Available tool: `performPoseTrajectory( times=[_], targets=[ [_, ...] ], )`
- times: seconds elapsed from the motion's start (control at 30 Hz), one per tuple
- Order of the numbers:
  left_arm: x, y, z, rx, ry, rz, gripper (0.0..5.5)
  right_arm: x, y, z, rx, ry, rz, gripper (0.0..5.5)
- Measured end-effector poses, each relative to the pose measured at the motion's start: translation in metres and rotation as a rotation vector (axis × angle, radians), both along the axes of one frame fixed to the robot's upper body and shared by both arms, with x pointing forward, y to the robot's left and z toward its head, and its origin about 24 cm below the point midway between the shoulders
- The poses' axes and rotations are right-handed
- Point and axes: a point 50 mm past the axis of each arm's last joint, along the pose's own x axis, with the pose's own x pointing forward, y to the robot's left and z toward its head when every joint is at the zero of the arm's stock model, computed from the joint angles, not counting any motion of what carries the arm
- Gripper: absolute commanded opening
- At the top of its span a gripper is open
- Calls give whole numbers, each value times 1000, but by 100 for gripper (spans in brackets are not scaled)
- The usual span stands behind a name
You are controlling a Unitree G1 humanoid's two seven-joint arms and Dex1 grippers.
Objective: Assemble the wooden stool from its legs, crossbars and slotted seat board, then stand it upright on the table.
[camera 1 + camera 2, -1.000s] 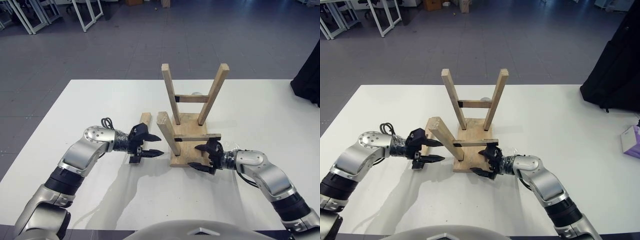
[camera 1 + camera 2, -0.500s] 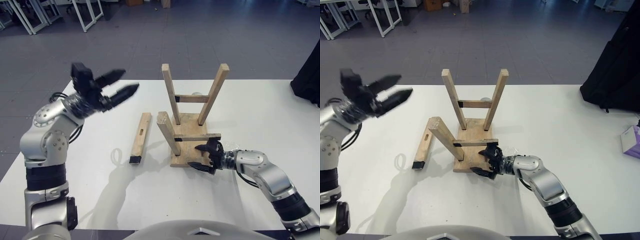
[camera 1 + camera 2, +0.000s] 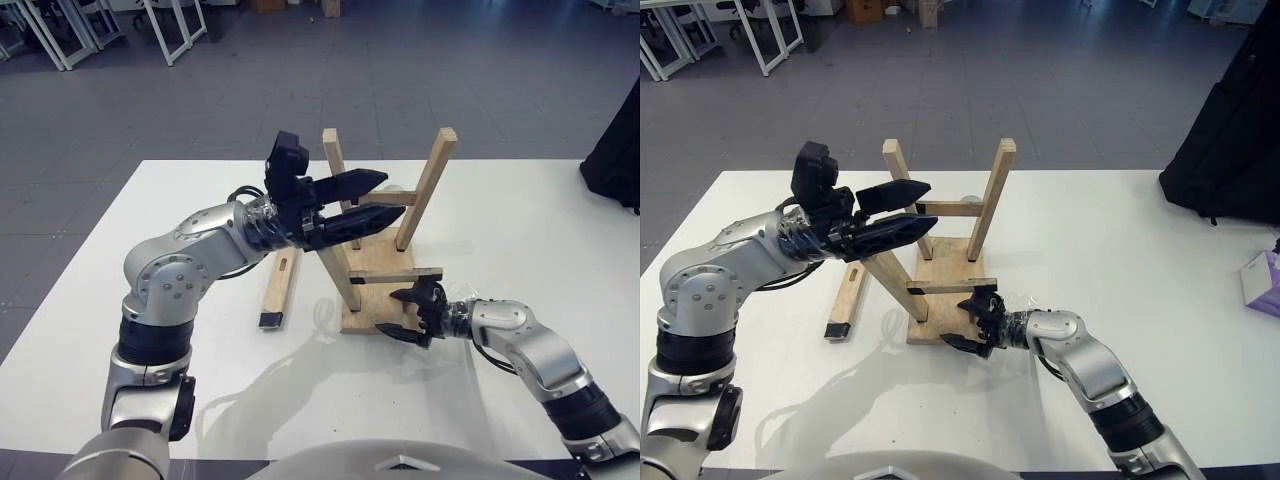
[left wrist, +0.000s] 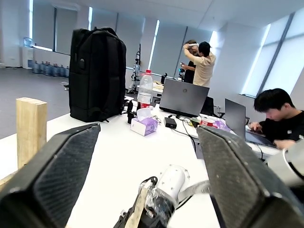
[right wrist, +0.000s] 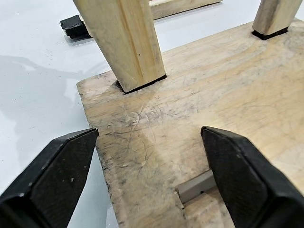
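White table [image 3: 520,210] holds the seat board [image 3: 378,292] with three legs [image 3: 428,190] pointing up, loose leg [image 3: 280,283] just beside; I see left gripper [image 3: 383,200] spread above, right gripper [image 3: 392,315] spread at the board's near edge.

Half-built wooden stool, upside down on the table [image 3: 520,230], with one leg lying apart.

I see the pale seat board [image 3: 378,302] lying flat, with three legs standing up from it. The two far legs [image 3: 428,185] splay apart toward their tops and are joined by a far crossbar [image 3: 398,197]. The near leg [image 3: 336,266] rises from the near left corner, and a near crossbar [image 3: 402,273] runs right from it, its other end free. The loose leg [image 3: 278,276] lies flat just left of the board, slot facing up, a dark cap at its near end.
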Motion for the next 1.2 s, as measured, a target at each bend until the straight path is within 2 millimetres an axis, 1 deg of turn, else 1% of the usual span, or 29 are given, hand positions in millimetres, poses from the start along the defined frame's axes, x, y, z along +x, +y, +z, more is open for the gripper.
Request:
performPoseTrajectory(
  times=[0.13,0.27,0.33,0.37,0.43,0.47,0.5,0.53,0.57,0.6,0.63,0.67,0.7,0.73,0.77,0.8,0.83,0.87,0.93,1.07,1.2],
  targets=[
    [1,4,-1,-7,1,-34,377,0,0,0,1,-1,-2,400],
    [2,12,0,-34,6,-15,377,0,1,0,3,-2,-3,400],
    [7,24,-13,-68,88,70,377,0,1,0,4,-3,-5,400],
    [9,28,-8,-103,74,98,377,0,1,0,4,-4,-5,400],
    [12,40,19,-212,-21,162,377,0,1,0,4,-4,-7,400],
    [15,49,34,-261,-86,223,377,0,1,0,5,-4,-8,400],
    [17,56,43,-277,-133,289,377,0,1,0,4,-4,-9,400],
    [21,65,45,-257,-149,376,377,0,1,0,5,-4,-11,400],
    [24,71,42,-228,-140,436,377,0,1,0,5,-4,-12,400],
    [28,80,34,-164,-125,520,377,0,2,0,6,-5,-15,400],
    [30,91,20,-79,-86,614,377,0,2,-1,7,-5,-18,400],
    [33,100,0,13,-27,707,377,-1,1,-1,7,-7,-24,400],
    [35,108,-21,127,40,795,377,-1,1,-1,8,-8,-30,400],
    [34,116,-56,274,152,895,377,-2,1,-1,9,-10,-36,400],
    [29,118,-77,341,220,924,377,-2,1,-1,10,-11,-37,400],
    [23,111,-99,379,284,933,377,-3,1,-1,9,-12,-39,400],
    [20,101,-109,386,312,923,377,-3,1,-1,9,-12,-43,400],
    [18,91,-114,389,316,918,377,-3,1,-1,9,-12,-42,400],
    [15,83,-121,404,335,934,377,-3,1,-1,9,-13,-42,400],
    [-3,76,-143,550,405,940,377,-5,1,-1,7,-18,-52,400],
    [-14,69,-157,696,370,947,377,-7,2,-1,6,-22,-59,400]
  ],
)
